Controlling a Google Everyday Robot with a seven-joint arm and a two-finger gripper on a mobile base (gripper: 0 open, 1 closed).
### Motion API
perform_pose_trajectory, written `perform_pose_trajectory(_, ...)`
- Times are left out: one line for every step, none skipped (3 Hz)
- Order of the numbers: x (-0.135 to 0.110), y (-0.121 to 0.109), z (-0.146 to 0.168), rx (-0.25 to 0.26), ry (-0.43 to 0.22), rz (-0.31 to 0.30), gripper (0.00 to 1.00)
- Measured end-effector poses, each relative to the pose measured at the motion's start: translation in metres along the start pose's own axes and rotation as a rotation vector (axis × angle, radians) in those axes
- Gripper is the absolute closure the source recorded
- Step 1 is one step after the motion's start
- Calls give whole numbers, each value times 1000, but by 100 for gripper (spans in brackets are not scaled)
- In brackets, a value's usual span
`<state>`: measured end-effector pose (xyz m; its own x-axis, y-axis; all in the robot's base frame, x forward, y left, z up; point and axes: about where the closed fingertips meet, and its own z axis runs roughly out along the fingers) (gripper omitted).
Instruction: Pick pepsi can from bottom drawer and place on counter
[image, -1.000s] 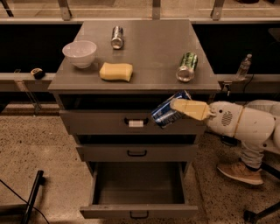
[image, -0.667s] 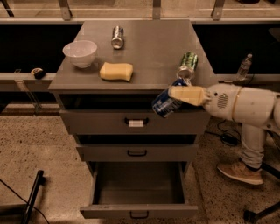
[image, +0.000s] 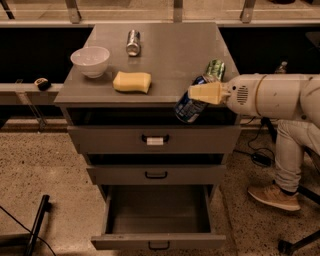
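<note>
The pepsi can (image: 186, 111) is off the ground and in the air, tilted, with its top leaning toward the green can (image: 216, 70). Its lower end hangs in front of the dark gap under the counter (image: 170, 55), at the front right corner. A second ago it sat lower, in front of the top drawer face; it has since risen to the level of the counter edge. In my judgement the lift out of the bottom drawer (image: 150, 240) is not yet finished and the placing still remains.

The gripper (image: 196, 94) comes in from the right and is closed around the can's upper half, one yellow finger crossing its front. The can is not yet over the counter and needs more height.

The bottom drawer stands pulled out. A bowl (image: 90, 60), a sponge (image: 132, 81) and a silver can (image: 133, 42) occupy the counter.
</note>
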<state>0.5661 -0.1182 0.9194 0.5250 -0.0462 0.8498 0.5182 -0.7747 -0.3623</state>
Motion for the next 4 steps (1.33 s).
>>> perform_pose_trajectory(16, -3, 4, -47, -23, -54, 100)
perform_pose_trajectory(32, -6, 10, -81, -46, -97, 100)
perform_pose_trajectory(45, -9, 22, -98, -72, -143, 100)
perform_pose_trajectory(57, 2, 33, -129, -89, -172, 100)
